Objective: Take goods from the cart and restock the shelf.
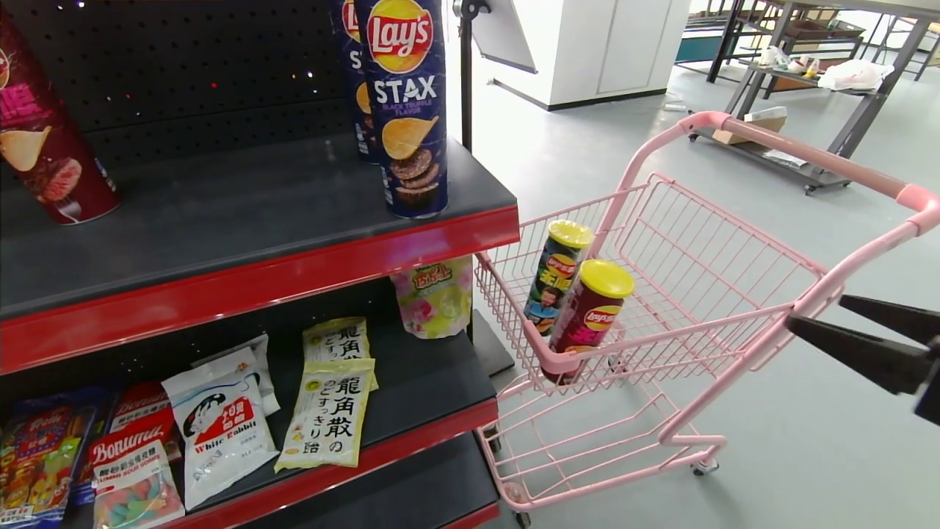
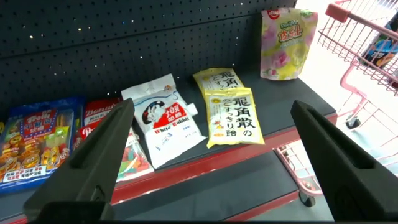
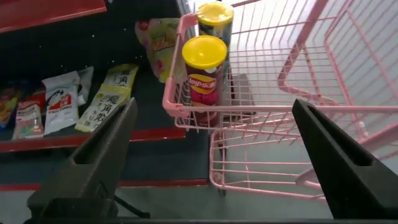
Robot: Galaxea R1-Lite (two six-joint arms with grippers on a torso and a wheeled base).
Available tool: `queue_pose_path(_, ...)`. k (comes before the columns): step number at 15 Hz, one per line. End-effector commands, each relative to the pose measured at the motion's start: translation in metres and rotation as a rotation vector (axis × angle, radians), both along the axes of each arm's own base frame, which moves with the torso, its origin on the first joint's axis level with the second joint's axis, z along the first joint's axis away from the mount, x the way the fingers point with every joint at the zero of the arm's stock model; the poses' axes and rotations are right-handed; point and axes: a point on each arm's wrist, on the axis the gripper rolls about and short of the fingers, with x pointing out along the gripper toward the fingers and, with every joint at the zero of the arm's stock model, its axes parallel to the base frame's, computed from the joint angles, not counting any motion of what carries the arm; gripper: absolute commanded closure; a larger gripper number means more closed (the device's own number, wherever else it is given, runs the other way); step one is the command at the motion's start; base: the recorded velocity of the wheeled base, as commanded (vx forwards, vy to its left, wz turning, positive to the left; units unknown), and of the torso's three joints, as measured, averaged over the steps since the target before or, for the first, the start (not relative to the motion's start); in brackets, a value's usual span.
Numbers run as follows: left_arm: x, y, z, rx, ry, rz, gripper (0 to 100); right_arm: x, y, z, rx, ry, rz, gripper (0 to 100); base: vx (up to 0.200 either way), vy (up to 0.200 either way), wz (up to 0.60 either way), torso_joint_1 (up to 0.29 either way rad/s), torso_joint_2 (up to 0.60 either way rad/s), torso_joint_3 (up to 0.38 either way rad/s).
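Maroon chip tube [image 3: 205,78], yellow lid, upright in pink wire cart [image 3: 267,110] corner. Beyond right gripper [image 3: 214,104] tips, in line with gap; jaws spread. Left gripper [image 2: 211,104] jaws spread too.

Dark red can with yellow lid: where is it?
Head view, centre-right: the dark red can stands in the pink cart corner nearest the shelf, beside the second yellow-lidded can.
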Motion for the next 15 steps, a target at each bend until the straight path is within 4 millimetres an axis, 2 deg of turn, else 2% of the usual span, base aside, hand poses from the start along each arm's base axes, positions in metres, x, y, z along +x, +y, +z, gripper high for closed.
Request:
queue_pose_path(1, 0.000, 0.000, 0.000, 0.000, 0.001, 0.000, 0, 0.076, 0.014, -0.051, -0.031, 0.179, 0.123, 0, 0.000, 0.000, 0.00, 0.000, 0.00, 0.000)
queue_pose_path(4, 0.000, 0.000, 0.000, 0.000, 0.001, 0.000, 0, 0.095, 0.018, -0.072, -0.072, 0.199, 0.226, 0, 0.000, 0.000, 0.00, 0.000, 0.00, 0.000)
queue_pose_path(8, 0.000, 0.000, 0.000, 0.000, 0.001, 0.000, 0, 0.128, 0.026, -0.100, -0.120, 0.152, 0.261, 0, 0.000, 0.000, 0.00, 0.000, 0.00, 0.000)
queue_pose_path(10, 0.000, 0.000, 0.000, 0.000, 0.001, 0.000, 0, 0.140, 0.037, -0.107, -0.116, 0.130, 0.308, 0, 0.000, 0.000, 0.00, 0.000, 0.00, 0.000)
queue_pose_path(11, 0.000, 0.000, 0.000, 0.000, 0.001, 0.000, 0, 0.140, 0.038, -0.108, -0.116, 0.131, 0.310, 0, 0.000, 0.000, 0.00, 0.000, 0.00, 0.000)
queue_pose_path(12, 0.000, 0.000, 0.000, 0.000, 0.001, 0.000, 0, 0.152, 0.044, -0.112, -0.119, 0.126, 0.324, 0, 0.000, 0.000, 0.00, 0.000, 0.00, 0.000)
queue_pose_path(15, 0.000, 0.000, 0.000, 0.000, 0.001, 0.000, 0, 0.167, 0.047, -0.115, -0.119, 0.118, 0.325, 0, 0.000, 0.000, 0.00, 0.000, 0.00, 0.000)
